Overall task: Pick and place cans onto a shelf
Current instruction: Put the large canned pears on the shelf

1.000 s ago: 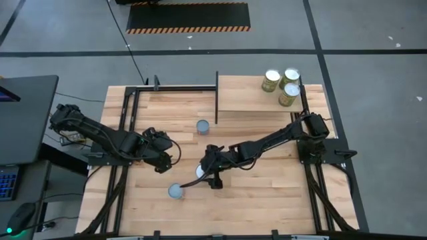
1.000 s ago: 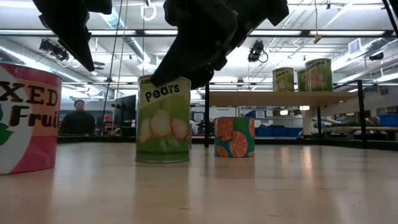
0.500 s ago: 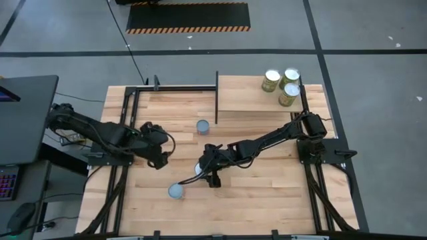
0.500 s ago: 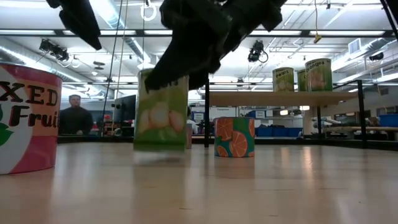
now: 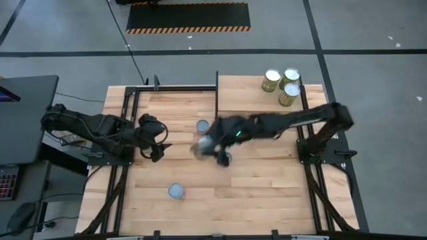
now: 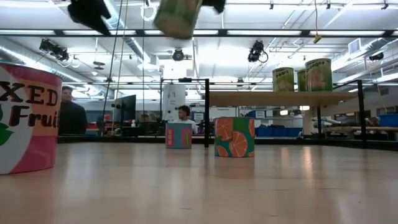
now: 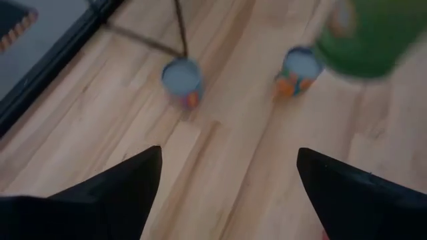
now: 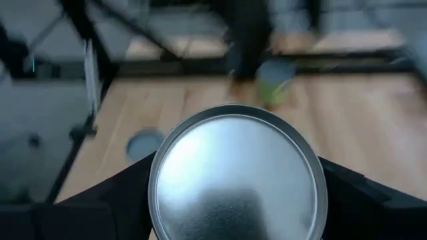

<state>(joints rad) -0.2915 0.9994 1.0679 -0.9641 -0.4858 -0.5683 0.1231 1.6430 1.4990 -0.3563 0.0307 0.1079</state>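
The right gripper (image 5: pixel 208 148) hangs over the middle of the plank table (image 5: pixel 267 193), its two fingers clamped on a green-labelled pears can (image 6: pixel 177 17) that is lifted clear of the boards; in the right wrist view the can's shiny lid (image 8: pixel 237 177) fills the gap between the dark fingers. In the low view the can shows blurred at the top edge, high above the tabletop.

Just beside the gripper at about 11 o'clock stands a pink-and-blue-printed can (image 5: pixel 202 126), close to the foot of the thin dark upright panel (image 5: pixel 217 97) that edges the raised pale shelf (image 5: pixel 247 100). Three cans (image 5: pixel 281 85) stand clustered at the shelf's far right corner, toward 2 o'clock from the gripper. A mixed-fruit can (image 5: pixel 176 192) stands alone near the front of the table at about 7 o'clock, well apart from the others. In the low view an orange-printed can stands nearer, right of the pink-and-blue one.

The left gripper (image 5: pixel 157 141) waits over the table's left side at 9 o'clock, fingers spread wide and empty.

Beyond the table, two people (image 6: pixel 70 115) are in the room.
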